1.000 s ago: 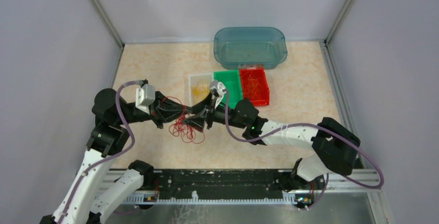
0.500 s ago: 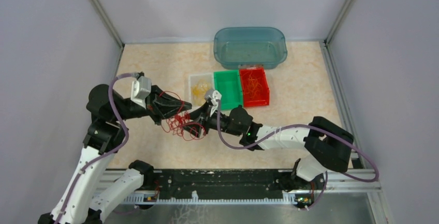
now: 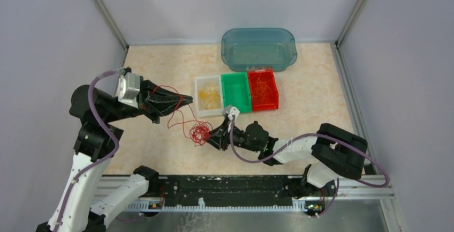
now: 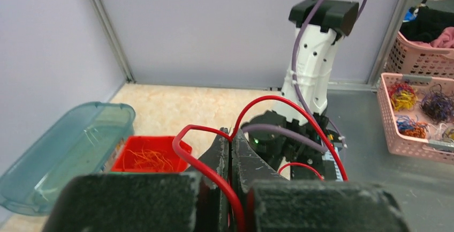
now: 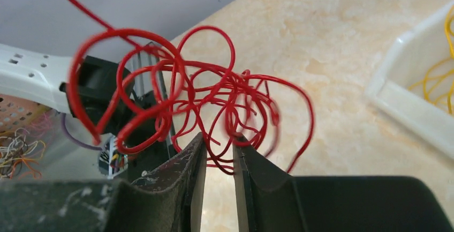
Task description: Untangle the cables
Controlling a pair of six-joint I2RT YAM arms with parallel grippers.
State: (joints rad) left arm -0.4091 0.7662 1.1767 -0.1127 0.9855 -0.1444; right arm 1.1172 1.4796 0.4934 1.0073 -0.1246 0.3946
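Observation:
The cables are thin red wires, bunched in a small clump in the air above the table left of centre. One long red strand runs up from the clump to my left gripper, raised to the upper left. In the left wrist view that gripper is shut on the red strand. My right gripper sits low against the clump's right side. In the right wrist view its jaws stand narrowly open, with loops of the clump between the tips.
A white bin with yellow wires, a green bin and a red bin with orange wires stand in a row behind the clump. A teal tub stands further back. Grey walls close the left, right and back.
My left gripper has pulled up and to the left, drawing one red strand out long. My right gripper has moved nearer and lower with the clump, and its jaws have narrowed.

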